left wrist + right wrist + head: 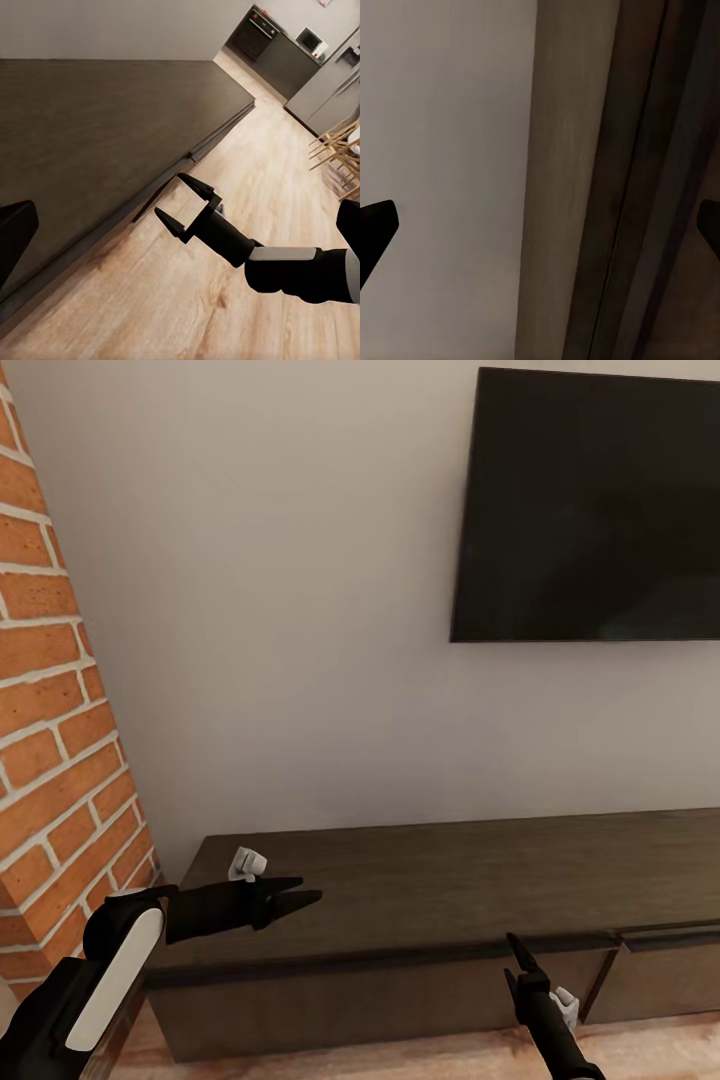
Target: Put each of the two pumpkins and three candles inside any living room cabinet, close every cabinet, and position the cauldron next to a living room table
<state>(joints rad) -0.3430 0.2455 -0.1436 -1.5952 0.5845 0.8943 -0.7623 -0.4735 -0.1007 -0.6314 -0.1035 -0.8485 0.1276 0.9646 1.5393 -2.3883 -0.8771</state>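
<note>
As we face the cabinet (430,890) filling the lower half of the head view, our left gripper (295,893) hovers over its top at lower left, open and empty, while our right gripper (184,202) stands spread and empty by the front edge. The handleless fronts look stiff and smooth, so we judge the seam between drawers the likeliest purchase.

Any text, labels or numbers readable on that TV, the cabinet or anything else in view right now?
None readable. The television screen is dark and blank, the cabinet top and fronts are plain, and the distant kitchen appliances in the left wrist view are too small to show any marking.
</note>
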